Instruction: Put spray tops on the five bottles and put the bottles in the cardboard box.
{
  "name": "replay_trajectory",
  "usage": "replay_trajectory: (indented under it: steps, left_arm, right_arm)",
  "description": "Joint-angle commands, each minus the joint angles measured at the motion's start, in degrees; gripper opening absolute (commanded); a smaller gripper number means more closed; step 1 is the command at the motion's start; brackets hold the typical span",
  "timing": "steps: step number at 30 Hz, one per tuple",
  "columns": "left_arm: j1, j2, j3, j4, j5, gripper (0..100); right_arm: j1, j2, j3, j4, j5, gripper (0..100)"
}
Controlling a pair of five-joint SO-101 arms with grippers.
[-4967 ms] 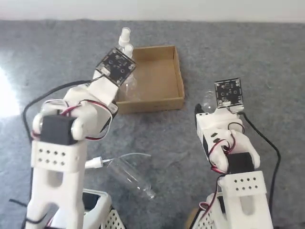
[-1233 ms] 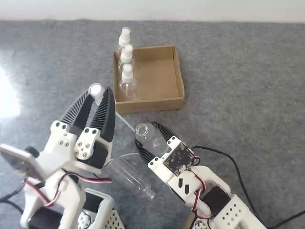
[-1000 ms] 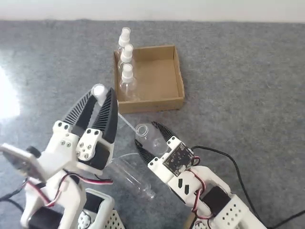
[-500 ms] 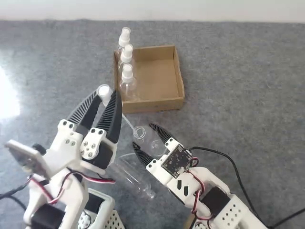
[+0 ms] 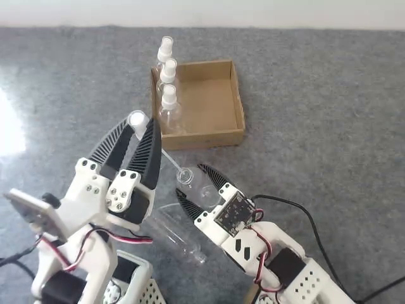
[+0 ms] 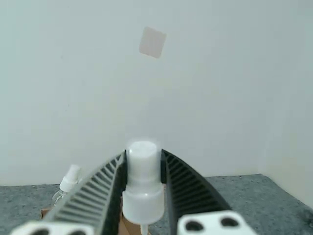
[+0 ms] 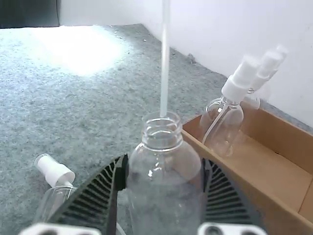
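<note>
Three capped clear plastic bottles [image 5: 169, 109] stand along the brown cardboard box's [image 5: 202, 140] left wall. Nearer, an open upright bottle [image 5: 201, 186] sits below a white spray top [image 5: 137, 119], whose tube reaches its mouth. Another clear bottle [image 5: 174, 231] lies flat nearest.

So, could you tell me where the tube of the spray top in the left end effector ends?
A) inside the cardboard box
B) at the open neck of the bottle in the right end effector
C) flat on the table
B: in the right wrist view the tube runs straight down to the open neck of the bottle clamped in the right end effector.
</note>
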Motion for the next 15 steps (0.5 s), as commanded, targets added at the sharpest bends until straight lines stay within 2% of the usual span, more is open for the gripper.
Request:
replay_trajectory:
  steps: [1, 15]
  left_arm:
    - [0.4, -0.2, -0.4, -1.2, -0.7, 1]
    - [0.4, -0.2, 4.4, -1.1, -0.7, 1]
  right_arm:
    - [-0.5, -1.2, 0.0, -0.7, 1.2, 10.4]
    - [-0.4, -1.2, 0.0, -1.0, 1.2, 10.5]
